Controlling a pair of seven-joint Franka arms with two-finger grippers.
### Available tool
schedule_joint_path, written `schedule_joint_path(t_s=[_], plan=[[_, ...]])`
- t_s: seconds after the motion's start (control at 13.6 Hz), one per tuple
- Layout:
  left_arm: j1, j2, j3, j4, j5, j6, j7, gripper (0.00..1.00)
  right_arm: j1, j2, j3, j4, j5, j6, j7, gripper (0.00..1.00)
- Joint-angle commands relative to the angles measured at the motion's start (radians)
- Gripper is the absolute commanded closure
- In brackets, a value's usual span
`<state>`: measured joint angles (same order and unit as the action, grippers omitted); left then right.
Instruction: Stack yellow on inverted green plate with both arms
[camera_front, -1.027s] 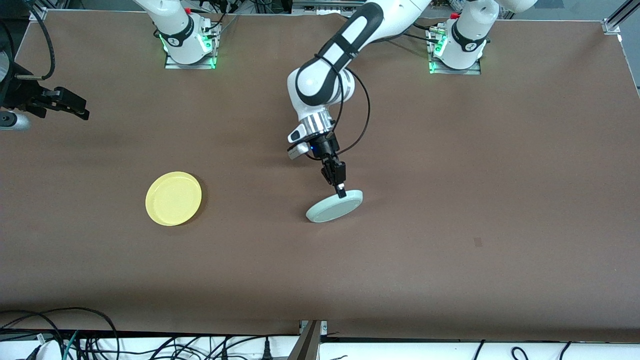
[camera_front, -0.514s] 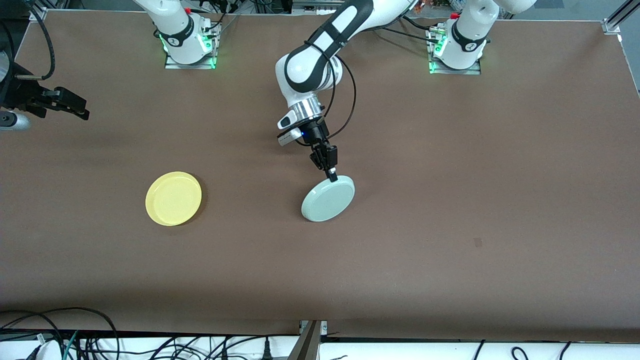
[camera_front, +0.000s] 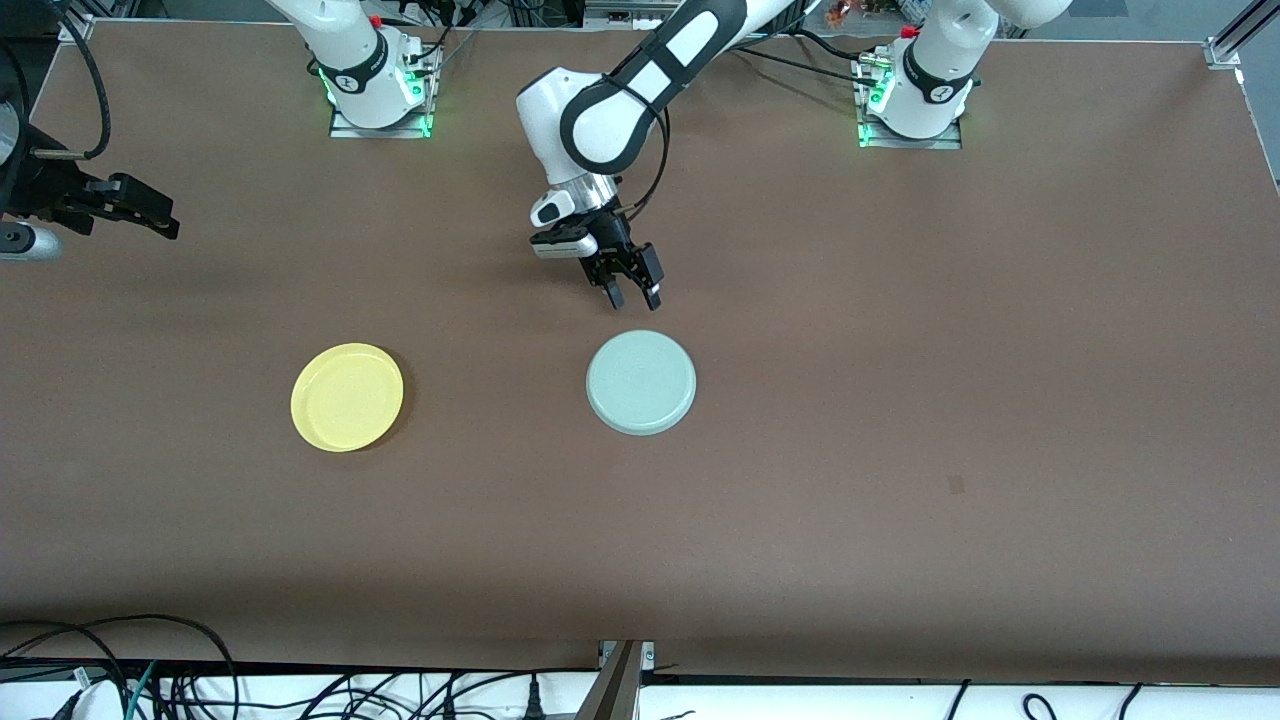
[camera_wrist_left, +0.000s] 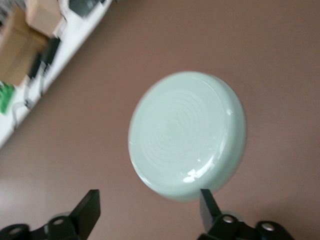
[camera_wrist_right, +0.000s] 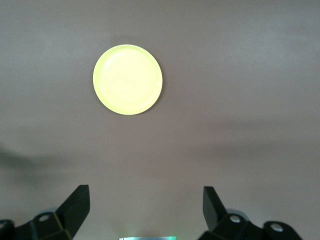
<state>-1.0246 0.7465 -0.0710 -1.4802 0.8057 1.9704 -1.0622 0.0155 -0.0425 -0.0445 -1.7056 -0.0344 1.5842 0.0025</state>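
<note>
The pale green plate (camera_front: 641, 383) lies upside down and flat near the table's middle, its ringed underside (camera_wrist_left: 187, 135) facing up. My left gripper (camera_front: 632, 295) (camera_wrist_left: 149, 197) hovers open over the bare table, just off the plate's rim on the side of the arm bases, and holds nothing. The yellow plate (camera_front: 347, 397) (camera_wrist_right: 128, 79) sits right way up toward the right arm's end of the table, apart from the green one. My right gripper (camera_front: 150, 215) (camera_wrist_right: 146, 192) waits open and high, at the right arm's end of the table, empty.
The two arm bases (camera_front: 375, 95) (camera_front: 915, 105) stand along the table's back edge. Loose cables (camera_front: 200, 680) run below the table's front edge. A small dark mark (camera_front: 956, 485) shows on the brown tabletop (camera_front: 900, 350) toward the left arm's end.
The left gripper opened and let go of the green plate, which dropped from a tilt on its edge to lie flat upside down. That gripper drew back toward the bases. The right arm stayed still.
</note>
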Motion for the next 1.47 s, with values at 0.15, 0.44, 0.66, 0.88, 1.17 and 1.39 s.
schedule_joint_path(t_s=[0.15,0.44,0.66,0.88,1.17,1.39], plan=[[0.017,-0.032,0.002,0.072,-0.311,-0.004,-0.005,0.0,-0.005,-0.005,0.002,0.001,0.016,-0.01,0.005,0.0],[0.121,-0.105,0.004,0.066,-0.437,-0.001,0.098,0.0,-0.005,-0.005,0.002,0.001,0.016,-0.01,0.005,0.0],[0.227,-0.162,0.01,0.058,-0.551,-0.004,0.279,0.0,-0.005,-0.005,0.002,0.001,0.016,-0.01,0.005,0.0],[0.348,-0.209,0.013,0.049,-0.574,-0.011,0.445,0.0,-0.005,-0.005,0.002,0.001,0.016,-0.01,0.005,0.0],[0.538,-0.272,0.013,0.04,-0.692,-0.031,0.684,0.0,-0.005,-0.005,0.002,0.0,0.016,-0.012,0.005,0.0],[0.667,-0.318,0.014,0.026,-0.749,-0.051,0.83,0.0,-0.003,-0.005,0.002,0.001,0.016,-0.01,0.005,0.0]])
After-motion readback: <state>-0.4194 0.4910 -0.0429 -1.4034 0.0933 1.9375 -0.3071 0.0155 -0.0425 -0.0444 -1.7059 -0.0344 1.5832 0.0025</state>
